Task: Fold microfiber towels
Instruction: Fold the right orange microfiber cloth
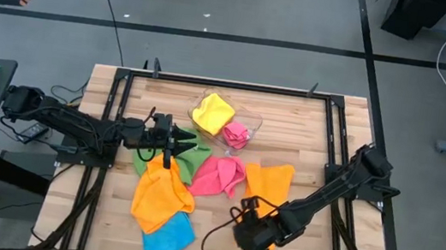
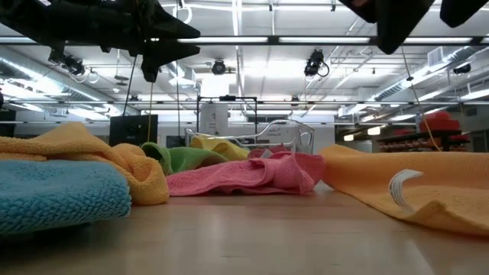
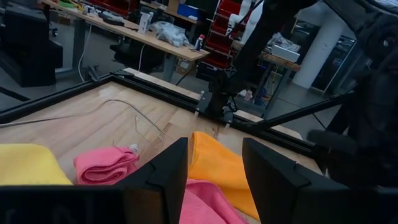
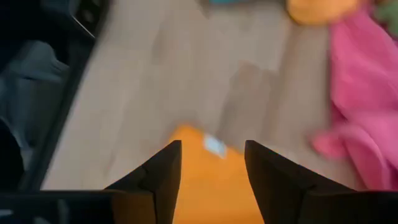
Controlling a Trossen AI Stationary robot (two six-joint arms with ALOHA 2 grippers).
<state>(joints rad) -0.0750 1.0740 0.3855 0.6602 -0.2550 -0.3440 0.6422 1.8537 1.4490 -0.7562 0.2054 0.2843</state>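
Several microfiber towels lie crumpled on the wooden table: a green one (image 1: 154, 157), an orange one (image 1: 160, 194), a blue one (image 1: 166, 238), a pink one (image 1: 218, 174) and a second orange one (image 1: 271, 183). A yellow towel (image 1: 213, 112) and a small pink one (image 1: 237, 133) lie in the clear tray. My left gripper (image 1: 172, 149) hangs open and level above the green and orange towels. My right gripper (image 4: 211, 149) is open and slants down above the near corner of the second orange towel (image 4: 205, 180), which bears a white label. In the low view that gripper is well clear of the cloth.
The clear plastic tray (image 1: 251, 122) stands at the far middle of the table. Black frame rails (image 1: 228, 83) run along the table's edges. A black cable loop (image 1: 215, 247) hangs from my right gripper.
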